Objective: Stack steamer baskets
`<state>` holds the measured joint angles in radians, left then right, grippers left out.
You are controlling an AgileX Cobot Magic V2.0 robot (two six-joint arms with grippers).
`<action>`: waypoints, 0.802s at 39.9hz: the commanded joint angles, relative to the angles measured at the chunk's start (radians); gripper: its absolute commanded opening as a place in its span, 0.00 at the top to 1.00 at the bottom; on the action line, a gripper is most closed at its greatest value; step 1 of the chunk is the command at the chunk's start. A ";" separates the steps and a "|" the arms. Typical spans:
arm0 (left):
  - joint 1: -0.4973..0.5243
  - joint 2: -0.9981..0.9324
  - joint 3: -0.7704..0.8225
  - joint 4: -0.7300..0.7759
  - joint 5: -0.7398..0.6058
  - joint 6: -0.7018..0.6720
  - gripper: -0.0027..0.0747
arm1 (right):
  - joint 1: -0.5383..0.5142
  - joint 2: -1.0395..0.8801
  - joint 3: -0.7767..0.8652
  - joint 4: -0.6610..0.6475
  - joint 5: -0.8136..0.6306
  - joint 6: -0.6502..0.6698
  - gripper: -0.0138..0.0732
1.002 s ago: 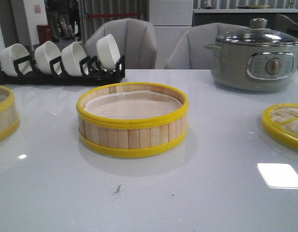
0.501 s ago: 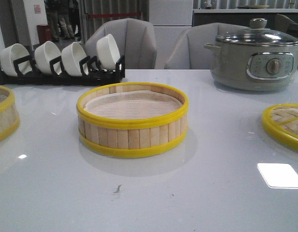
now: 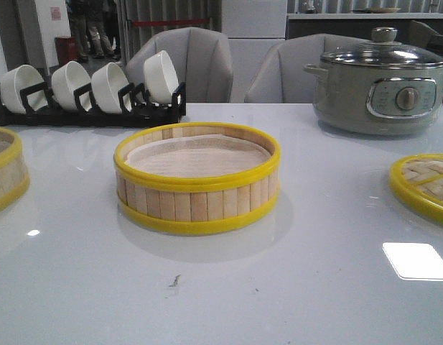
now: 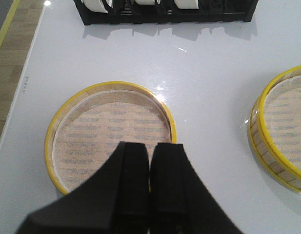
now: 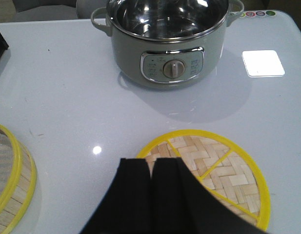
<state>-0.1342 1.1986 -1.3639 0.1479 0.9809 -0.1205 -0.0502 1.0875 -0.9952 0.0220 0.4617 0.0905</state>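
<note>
Two paper-lined bamboo steamer baskets with yellow rims sit upright and apart on the white surface (image 3: pixel 314 287): one at centre (image 3: pixel 197 180), one at the left edge (image 3: pixel 4 176).

Front view low, level with the central steamer basket (image 3: pixel 197 180), facing forward, left wrist view steeply above the left basket (image 4: pixel 110 134), sharing the central basket, right wrist view above the lid (image 5: pixel 209 170), facing the pot (image 5: pixel 172 39)

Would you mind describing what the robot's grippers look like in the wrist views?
Both the left gripper and the right gripper look alike: two matte black, plain plastic-looking jaws, broad at the base and tapering toward squared tips. No cables, labels or markings show on either.
</note>
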 commanded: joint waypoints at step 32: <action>-0.006 0.198 -0.030 -0.131 -0.130 0.014 0.34 | -0.003 -0.014 -0.037 0.009 0.017 -0.003 0.21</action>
<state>-0.1342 1.3713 -1.3639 0.0266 0.9370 -0.1192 -0.0502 1.0914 -0.9952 0.0325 0.5429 0.0905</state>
